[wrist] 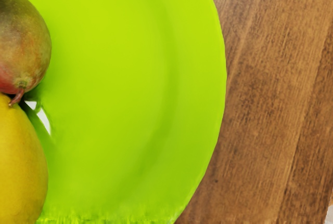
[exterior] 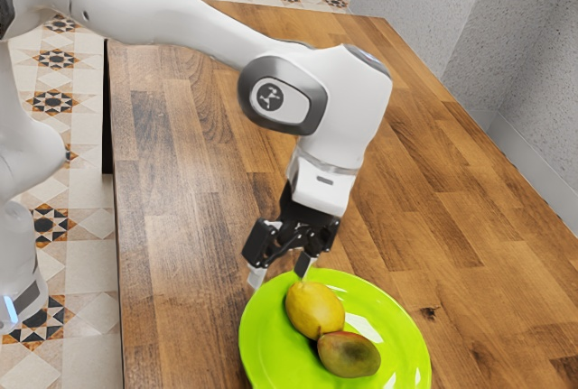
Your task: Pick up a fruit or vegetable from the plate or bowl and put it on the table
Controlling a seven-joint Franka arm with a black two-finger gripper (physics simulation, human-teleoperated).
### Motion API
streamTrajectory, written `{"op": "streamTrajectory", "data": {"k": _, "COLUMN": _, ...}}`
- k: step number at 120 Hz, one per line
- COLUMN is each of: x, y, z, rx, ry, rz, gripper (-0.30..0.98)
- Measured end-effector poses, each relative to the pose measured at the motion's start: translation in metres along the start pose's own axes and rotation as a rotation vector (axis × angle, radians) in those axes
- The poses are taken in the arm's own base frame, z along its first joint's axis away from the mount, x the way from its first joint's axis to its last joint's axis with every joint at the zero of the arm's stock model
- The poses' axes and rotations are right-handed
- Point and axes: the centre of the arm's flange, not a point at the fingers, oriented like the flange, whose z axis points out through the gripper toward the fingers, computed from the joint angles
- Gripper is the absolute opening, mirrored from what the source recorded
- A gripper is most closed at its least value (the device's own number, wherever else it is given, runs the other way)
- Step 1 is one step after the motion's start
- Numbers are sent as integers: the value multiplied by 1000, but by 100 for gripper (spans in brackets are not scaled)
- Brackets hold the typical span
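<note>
With twelve at the top of the exterior view, the yellow fruit [exterior: 315, 310] lies on the plate [exterior: 256, 353], toward its eleven o'clock. The mango [exterior: 352, 355] rests against it at five o'clock, also on the plate. Either would serve the task; the yellow fruit is nearer the gripper [exterior: 280, 272] and looks the likelier pick.

The gripper hangs at about half past ten from the yellow fruit, by the plate's edge, its jaws released, apart and empty. The step in hand looks to be the approach. Next, it should shift toward five o'clock, line up across one fruit without nudging the other, then lower and close. Table [exterior: 488, 281] lies beyond the plate at two o'clock, with room to set the fruit down.

The exterior view cuts off the plate's six o'clock rim. How high the fingertips [exterior: 303, 268] stand over plate or table is hard to judge. Both fruits run out of the wrist view, though the mango's stem [wrist: 17, 97] shows close against the yellow fruit. Their undersides are hidden.
</note>
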Motion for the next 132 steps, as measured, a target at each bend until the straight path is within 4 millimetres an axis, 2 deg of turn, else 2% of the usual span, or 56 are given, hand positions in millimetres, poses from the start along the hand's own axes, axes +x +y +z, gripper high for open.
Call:
{"op": "streamTrajectory", "data": {"k": 16, "x": -4, "y": -5, "z": -2, "rx": 7, "ry": 2, "rz": 22, "gripper": 69}}
{"op": "streamTrajectory", "data": {"k": 32, "x": -12, "y": -7, "z": -20, "rx": 34, "ry": 26, "rz": 44, "gripper": 69}}
{"op": "streamTrajectory", "data": {"k": 51, "x": -14, "y": -7, "z": -28, "rx": 57, "ry": 32, "rz": 72, "gripper": 68}}
{"op": "streamTrajectory", "data": {"k": 68, "x": -32, "y": -31, "z": -36, "rx": 74, "ry": 46, "rz": 40, "gripper": 68}}
{"op": "streamTrajectory", "data": {"k": 77, "x": -36, "y": -36, "z": -38, "rx": 79, "ry": 49, "rz": 38, "gripper": 68}}
{"op": "streamTrajectory", "data": {"k": 99, "x": -39, "y": -51, "z": -28, "rx": 72, "ry": 32, "rz": 30, "gripper": 68}}
{"op": "streamTrajectory", "data": {"k": 132, "x": -31, "y": -65, "z": -2, "rx": 57, "ry": -2, "rz": 37, "gripper": 68}}
